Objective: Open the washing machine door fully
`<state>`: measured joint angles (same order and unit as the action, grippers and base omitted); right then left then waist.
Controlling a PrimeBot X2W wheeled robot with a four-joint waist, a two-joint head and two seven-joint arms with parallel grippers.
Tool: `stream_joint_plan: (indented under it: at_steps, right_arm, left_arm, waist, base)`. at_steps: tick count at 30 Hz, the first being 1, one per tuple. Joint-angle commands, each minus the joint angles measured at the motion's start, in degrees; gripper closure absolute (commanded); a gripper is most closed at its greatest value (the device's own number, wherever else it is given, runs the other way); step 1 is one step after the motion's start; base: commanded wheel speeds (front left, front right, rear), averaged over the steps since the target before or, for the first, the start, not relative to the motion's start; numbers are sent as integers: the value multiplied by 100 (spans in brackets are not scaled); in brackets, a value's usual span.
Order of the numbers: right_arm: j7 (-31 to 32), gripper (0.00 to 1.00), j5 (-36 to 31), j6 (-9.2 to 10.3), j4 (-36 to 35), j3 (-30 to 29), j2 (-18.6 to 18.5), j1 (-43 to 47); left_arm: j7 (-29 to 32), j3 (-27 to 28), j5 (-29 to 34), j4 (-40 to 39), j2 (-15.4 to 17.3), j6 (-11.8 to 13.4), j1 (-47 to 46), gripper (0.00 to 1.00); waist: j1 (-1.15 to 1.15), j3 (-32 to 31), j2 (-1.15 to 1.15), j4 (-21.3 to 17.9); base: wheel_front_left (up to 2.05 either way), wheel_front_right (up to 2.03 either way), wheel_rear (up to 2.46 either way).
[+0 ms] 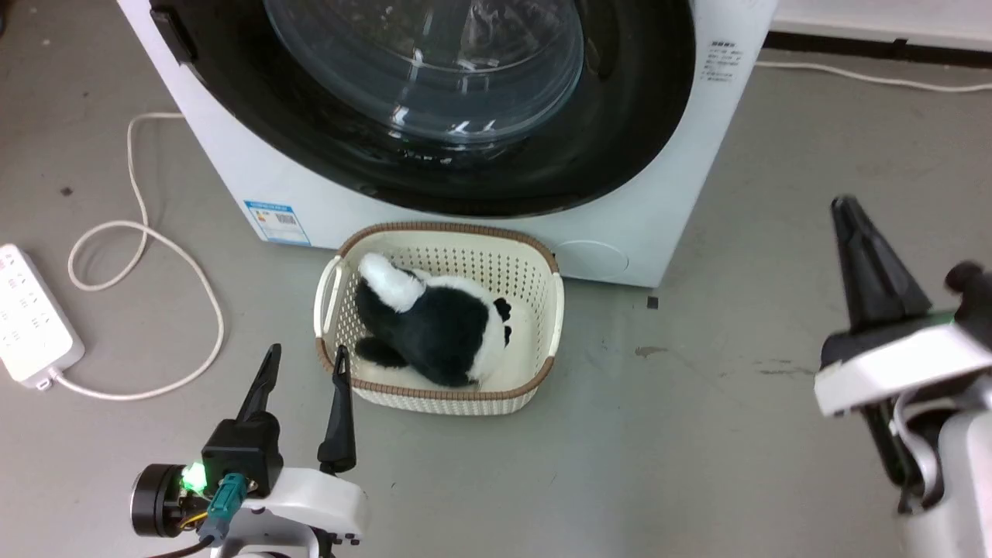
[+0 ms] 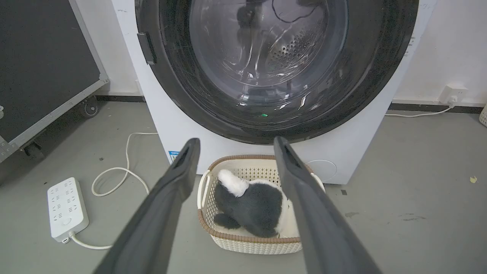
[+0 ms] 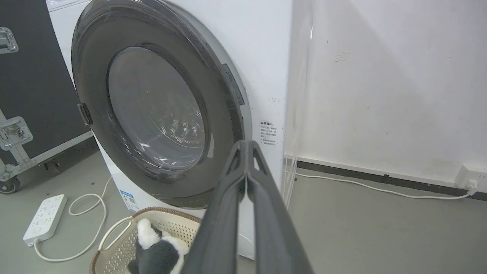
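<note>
Directly ahead in the head view, a white washing machine [image 1: 643, 232] fills the top of the frame, standing on a grey floor [image 1: 736, 434]. The washing machine door [image 1: 434, 77], a large round door with a glossy black rim and a bulging clear glass bowl, takes up most of the machine's front. It lies flat against the machine and looks shut. A small black tab [image 1: 174, 35] sits on the rim at the upper left of the frame.

Below the door, at the centre, a cream perforated basket [image 1: 555, 310] with a brown rim stands on the floor just in front of the machine. It holds a black-and-white plush toy [image 1: 434, 325]. A white power strip [image 1: 31, 318] lies at the left edge, and its white cable [image 1: 139, 232] loops across the floor.

The left gripper [image 1: 306, 355] shows at the lower left. Its 2 dark fingers are spread apart and hold nothing, with the tips beside the basket's left edge in the frame. In the left wrist view, the parted fingers [image 2: 171, 198] rise on either side of the basket, and the door spans the top of the frame.

The right gripper [image 1: 851, 211] rises at the right edge, well apart from the door. In the right wrist view its 2 fingers [image 3: 228, 213] are pressed together at the tips with nothing between them. The door sits at the upper left of that frame, and a white wall [image 3: 380, 76] is on the right.
</note>
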<state>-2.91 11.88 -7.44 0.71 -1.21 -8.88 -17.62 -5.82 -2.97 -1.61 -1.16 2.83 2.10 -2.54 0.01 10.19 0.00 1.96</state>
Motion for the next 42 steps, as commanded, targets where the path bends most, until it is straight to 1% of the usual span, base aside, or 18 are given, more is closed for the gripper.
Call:
stream_joint_plan:
  at_steps: [1,6,10,14,21,25,34,42]
  right_arm:
    - [-10,100,146,-2,65,-32,-14,-216]
    - [194,100,704,-2,323,-119,36,-654]
    - [417,100,1166,-2,605,-317,76,-1032]
    - [773,100,1653,-2,900,-473,102,-1418]
    - [1506,100,2303,-3,1462,-677,100,-2117]
    - [1973,100,2650,-3,1835,-826,88,-2593]
    - [2798,100,3180,-3,2988,-1361,39,-3711]
    - [3366,100,3596,-3,3751,-1810,-60,-4633]
  left_arm:
    - [-59,-20,-3,-23,3,35,-88,0]
    - [-119,-81,-22,-34,3,52,-139,0]
    - [-167,-151,-56,-43,3,83,-205,0]
    - [-215,-199,-88,-38,4,116,-241,0]
    - [-299,-229,-117,-82,4,153,-343,0]
    - [-347,-372,-142,-99,4,172,-415,0]
    - [-454,-643,-278,-102,4,302,-543,0]
    - [-550,-782,-348,-114,4,384,-654,0]
  waist:
    - [-1,55,0,22]
    - [-1,206,0,88]
    - [-1,331,0,175]
    - [-1,431,0,253]
    - [-1,658,0,388]
    - [-1,816,0,463]
    - [-1,1140,0,649]
    - [-1,1414,0,831]
  base:
    - [0,0,0]
    - [0,0,0]
    - [0,0,0]
    - [0,0,0]
    - [0,0,0]
    - [0,0,0]
    - [0,0,0]
    - [0,0,0]
